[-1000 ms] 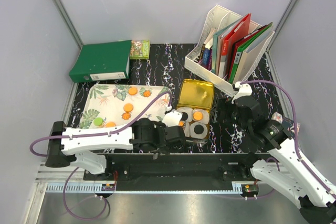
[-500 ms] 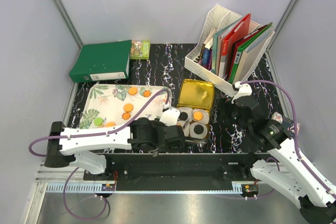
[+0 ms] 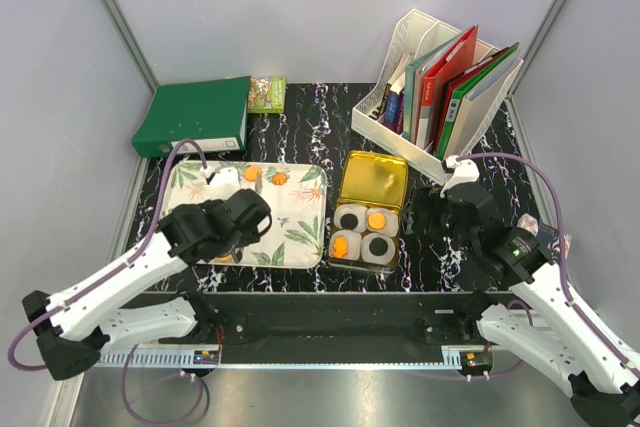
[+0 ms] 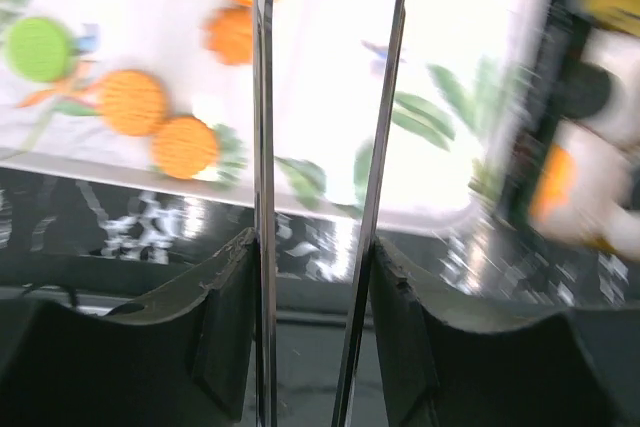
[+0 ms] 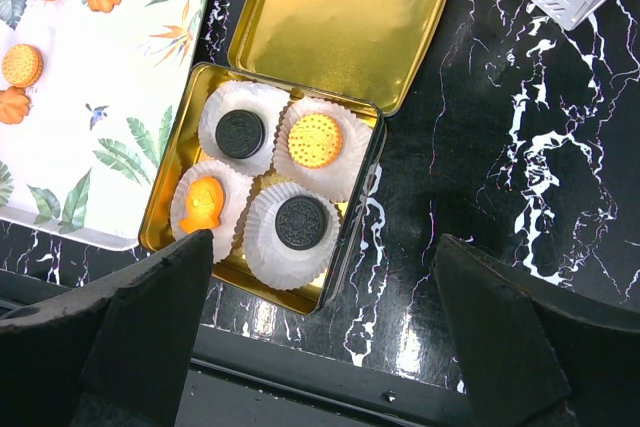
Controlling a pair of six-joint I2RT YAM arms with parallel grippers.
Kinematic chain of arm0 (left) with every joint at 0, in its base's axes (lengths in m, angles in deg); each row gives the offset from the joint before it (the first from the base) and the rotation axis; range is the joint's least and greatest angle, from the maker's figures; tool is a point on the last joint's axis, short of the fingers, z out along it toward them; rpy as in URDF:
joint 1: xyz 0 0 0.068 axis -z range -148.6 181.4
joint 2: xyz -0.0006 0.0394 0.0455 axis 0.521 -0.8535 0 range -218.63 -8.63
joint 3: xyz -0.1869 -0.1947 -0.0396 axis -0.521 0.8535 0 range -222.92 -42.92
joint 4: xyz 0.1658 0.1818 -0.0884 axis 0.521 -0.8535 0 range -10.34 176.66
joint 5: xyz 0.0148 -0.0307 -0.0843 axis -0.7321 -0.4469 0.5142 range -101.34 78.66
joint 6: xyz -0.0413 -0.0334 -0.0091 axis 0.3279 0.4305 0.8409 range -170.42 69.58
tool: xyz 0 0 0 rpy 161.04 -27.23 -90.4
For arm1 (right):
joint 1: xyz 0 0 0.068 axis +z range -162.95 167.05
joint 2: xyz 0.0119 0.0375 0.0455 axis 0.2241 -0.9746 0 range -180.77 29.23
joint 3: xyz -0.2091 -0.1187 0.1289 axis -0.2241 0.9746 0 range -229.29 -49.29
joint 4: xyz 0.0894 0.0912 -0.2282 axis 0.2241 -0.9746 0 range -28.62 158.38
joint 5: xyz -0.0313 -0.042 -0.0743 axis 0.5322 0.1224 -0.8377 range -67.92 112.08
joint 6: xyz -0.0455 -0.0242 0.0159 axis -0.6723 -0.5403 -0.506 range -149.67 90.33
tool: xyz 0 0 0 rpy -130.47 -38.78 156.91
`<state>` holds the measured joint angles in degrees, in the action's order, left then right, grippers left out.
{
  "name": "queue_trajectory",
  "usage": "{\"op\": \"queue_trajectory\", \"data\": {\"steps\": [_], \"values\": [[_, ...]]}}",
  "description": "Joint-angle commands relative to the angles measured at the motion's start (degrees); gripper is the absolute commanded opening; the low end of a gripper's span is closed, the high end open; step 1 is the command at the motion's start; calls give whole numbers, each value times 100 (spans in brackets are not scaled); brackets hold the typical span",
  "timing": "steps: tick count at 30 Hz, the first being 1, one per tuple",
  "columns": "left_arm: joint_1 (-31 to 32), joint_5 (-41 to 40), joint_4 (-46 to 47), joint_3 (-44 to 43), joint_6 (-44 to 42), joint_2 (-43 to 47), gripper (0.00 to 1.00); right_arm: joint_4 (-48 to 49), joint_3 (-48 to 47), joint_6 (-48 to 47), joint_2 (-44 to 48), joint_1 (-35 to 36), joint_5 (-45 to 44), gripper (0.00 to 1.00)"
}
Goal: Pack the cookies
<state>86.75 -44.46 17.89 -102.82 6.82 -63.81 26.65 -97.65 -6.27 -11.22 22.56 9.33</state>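
The gold tin, right of the leaf-print tray, has all four paper cups filled: two black cookies, a round orange one and a shaped orange one. Its lid lies open on the far side. Several orange cookies are left on the tray, so the packing looks nearly done. The left gripper hovers over the tray's near edge, jaws partly spread and empty, and the right gripper is spread wide and empty to the right of the tin.
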Motion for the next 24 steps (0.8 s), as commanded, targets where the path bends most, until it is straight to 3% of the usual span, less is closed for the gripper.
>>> {"op": "queue_trajectory", "data": {"steps": [1, 8, 24], "values": [[-770, -308, 663, 321, -651, -281, 48, 210, -7, -37, 2, -17, 27, 100], [-947, -687, 1515, 531, -880, -1179, 48, 175, -7, -28, 98, -17, 1, 100], [-1633, 280, 2237, 848, -1065, -2410, 64, 166, -16, -46, 90, -17, -69, 100]]}}
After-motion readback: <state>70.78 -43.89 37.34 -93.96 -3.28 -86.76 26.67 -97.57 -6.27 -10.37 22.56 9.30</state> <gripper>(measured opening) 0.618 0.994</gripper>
